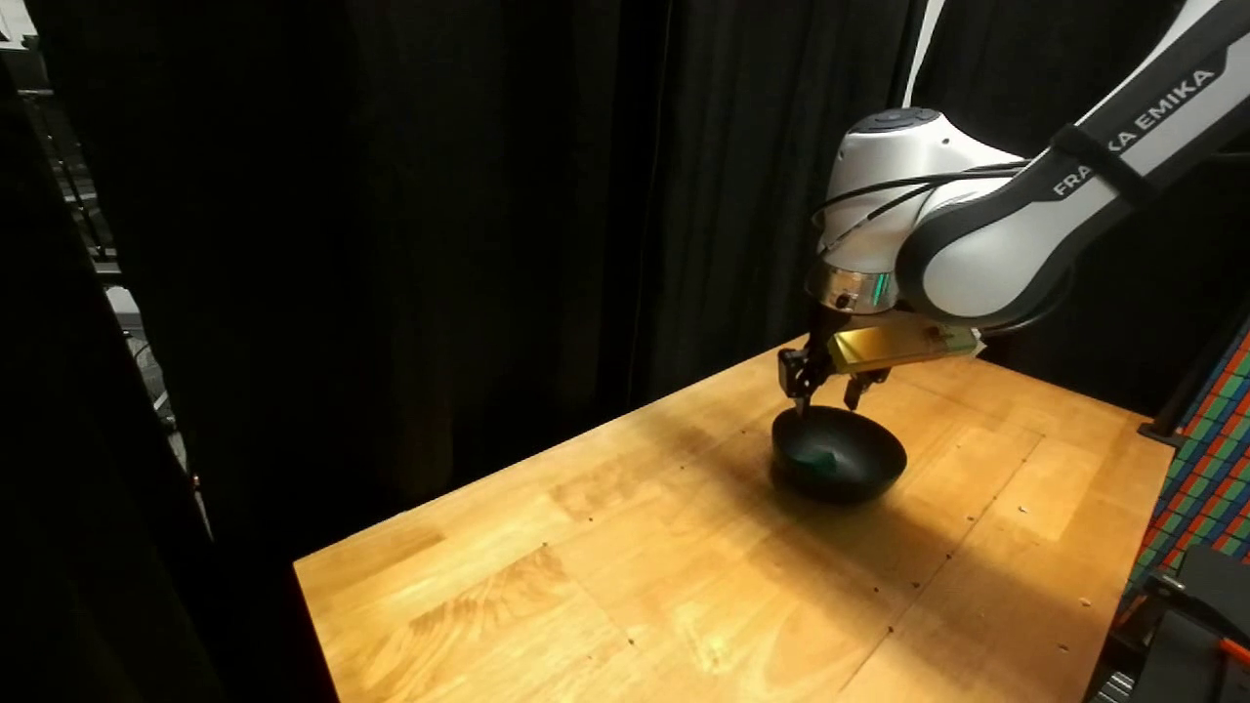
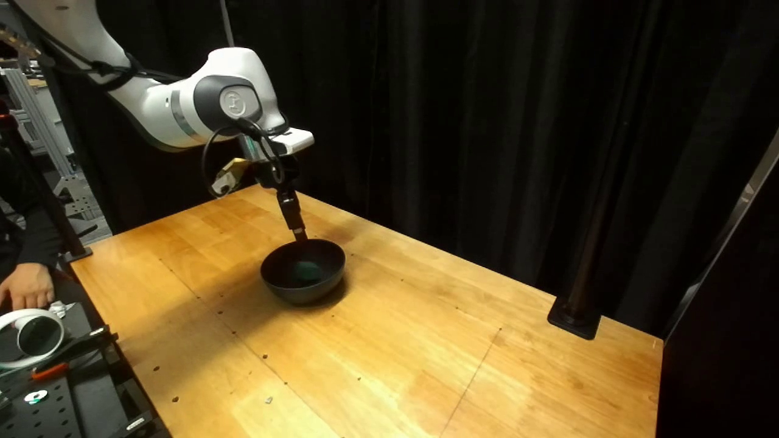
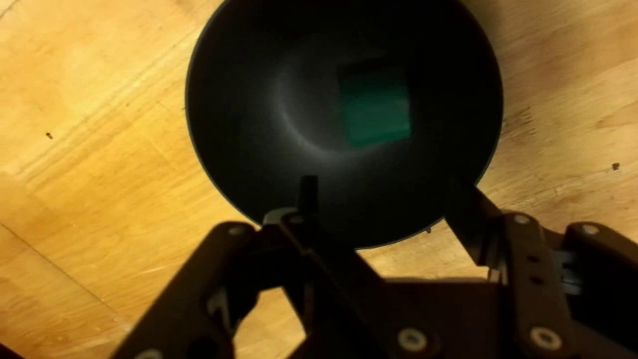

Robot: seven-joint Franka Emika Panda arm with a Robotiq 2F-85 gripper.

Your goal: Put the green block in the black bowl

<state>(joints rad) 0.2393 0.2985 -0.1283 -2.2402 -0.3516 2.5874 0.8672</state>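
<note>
The green block (image 3: pixel 377 112) lies inside the black bowl (image 3: pixel 239 149), off to one side of its floor in the wrist view. The block also shows in the bowl in both exterior views (image 1: pixel 822 463) (image 2: pixel 307 270). The bowl stands upright on the table in both exterior views (image 1: pixel 864 469) (image 2: pixel 307 295). My gripper (image 3: pixel 382 183) is open, with its two fingers wide apart and nothing between them. In both exterior views its fingertips (image 1: pixel 827 408) (image 2: pixel 300 236) are at about the bowl's rim, on the far side. I cannot tell whether they touch the rim.
The wooden table (image 1: pixel 605 586) holds the bowl. A black post on a base plate (image 2: pixel 574 319) stands at the table's edge. Black curtains (image 2: pixel 462 121) hang behind. A person's hand (image 2: pixel 29 286) and a side bench with gear (image 2: pixel 67 389) are beside the table.
</note>
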